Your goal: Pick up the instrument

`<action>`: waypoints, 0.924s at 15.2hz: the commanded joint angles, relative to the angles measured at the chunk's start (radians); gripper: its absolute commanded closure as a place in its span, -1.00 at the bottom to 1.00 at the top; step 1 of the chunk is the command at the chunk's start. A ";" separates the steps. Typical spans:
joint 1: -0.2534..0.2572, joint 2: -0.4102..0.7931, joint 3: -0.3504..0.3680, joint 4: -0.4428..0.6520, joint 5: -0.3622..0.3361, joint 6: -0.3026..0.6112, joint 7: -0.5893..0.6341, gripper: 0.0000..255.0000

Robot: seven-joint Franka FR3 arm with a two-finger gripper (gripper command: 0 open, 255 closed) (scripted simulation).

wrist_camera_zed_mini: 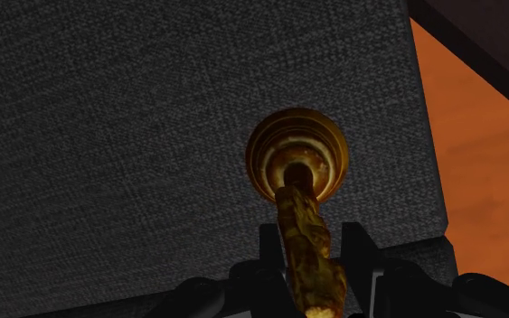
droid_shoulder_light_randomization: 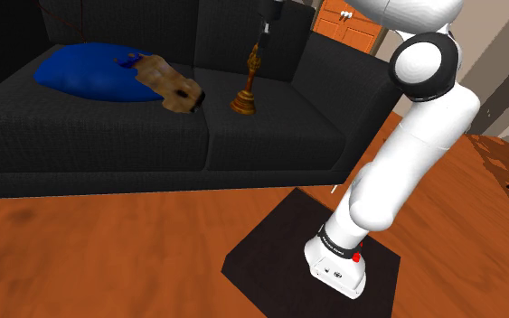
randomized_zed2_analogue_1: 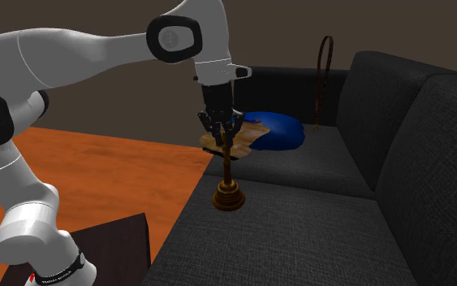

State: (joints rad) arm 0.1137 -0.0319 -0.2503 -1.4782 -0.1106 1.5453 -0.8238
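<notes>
Dark, coarse-woven upholstery covers the sofa (droid_shoulder_light_randomization: 270,135) on which we find the instrument (droid_shoulder_light_randomization: 247,86), a slim, golden-brown piece standing upright on the middle of the seat, near the seam between two cushions. Its flared round bell (wrist_camera_zed_mini: 295,161) points down at the fabric and shows ringed, brassy rims in the wrist view; whether the bell touches the cushion we cannot tell. Above it rises a narrow, knobbly stem (wrist_camera_zed_mini: 308,257) with a mottled, tarnished surface.

The black gripper (randomized_zed2_analogue_1: 226,140) comes straight down from above and is open around the top of that stem, one finger to each side. The white arm (droid_shoulder_light_randomization: 406,154) with its dark joints arches over the sofa's front edge from a black, box-shaped stand (droid_shoulder_light_randomization: 279,262).

Farther along the seat, towards the shoulder view's left, we see a flat, brown, blotchy object (droid_shoulder_light_randomization: 171,83) lying partly on a rounded, glossy blue cushion (droid_shoulder_light_randomization: 89,72), well apart from the instrument. A thin brown loop (randomized_zed2_analogue_1: 324,77) leans against the sofa's back. Polished orange wood flooring (droid_shoulder_light_randomization: 108,253) spreads in front, and an orange panelled cabinet (droid_shoulder_light_randomization: 347,27) shows behind the sofa.
</notes>
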 commanded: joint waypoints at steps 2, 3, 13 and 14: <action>0.001 0.000 0.001 0.000 0.000 -0.001 0.002 1.00; 0.000 0.006 0.000 0.021 0.001 -0.017 -0.001 1.00; -0.010 0.099 -0.009 0.282 0.025 -0.185 -0.032 1.00; -0.013 0.112 -0.011 0.314 0.028 -0.204 -0.036 1.00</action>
State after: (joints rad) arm 0.1029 0.0652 -0.2599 -1.2031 -0.0860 1.3654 -0.8556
